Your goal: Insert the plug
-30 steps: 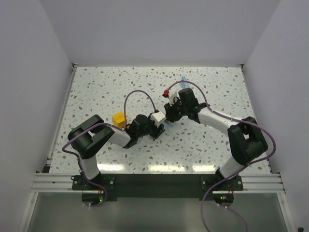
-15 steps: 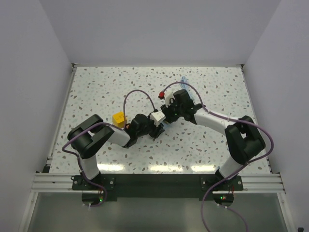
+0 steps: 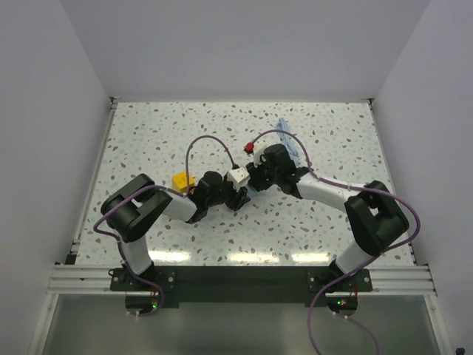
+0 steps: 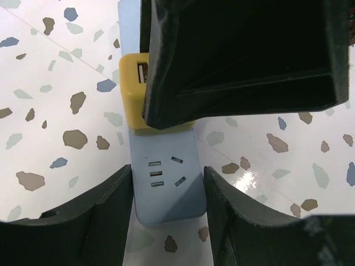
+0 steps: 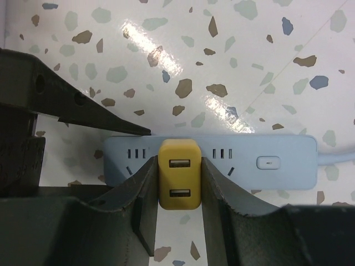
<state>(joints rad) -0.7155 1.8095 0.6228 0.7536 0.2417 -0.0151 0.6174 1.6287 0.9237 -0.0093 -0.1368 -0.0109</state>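
The plug (image 5: 178, 183), a yellow block with two USB ports on its upper face, is found over the middle outlet of the pale blue power strip (image 5: 277, 163), which lies flat on the speckled tabletop (image 5: 249, 66).

The right gripper (image 5: 178, 169) is closed on the plug. Its fingers (image 5: 141, 205) are pressed to the two opposite side faces and the ported face is left clear. This hold is judged to keep the block square to the strip, so that force can be applied straight down along the prongs.

In the left wrist view the left gripper (image 4: 168, 183) is seen astride one end of the strip. Its fingers (image 4: 100, 216) are set against both long edges at a partly open width that matches the strip. The purpose is judged to be bracing, so that the strip is prevented from sliding or twisting under the push. The unused sockets (image 4: 163, 169) between this grip and the plug are left uncovered.

The button (image 5: 268, 163) and the cable (image 5: 338, 158) lie at the far end of the strip, away from both grippers.

The prongs are hidden beneath the plug body, so the depth of seating cannot be confirmed. The plug appears aligned with the outlet and the insertion is judged to be at or close to its final press.
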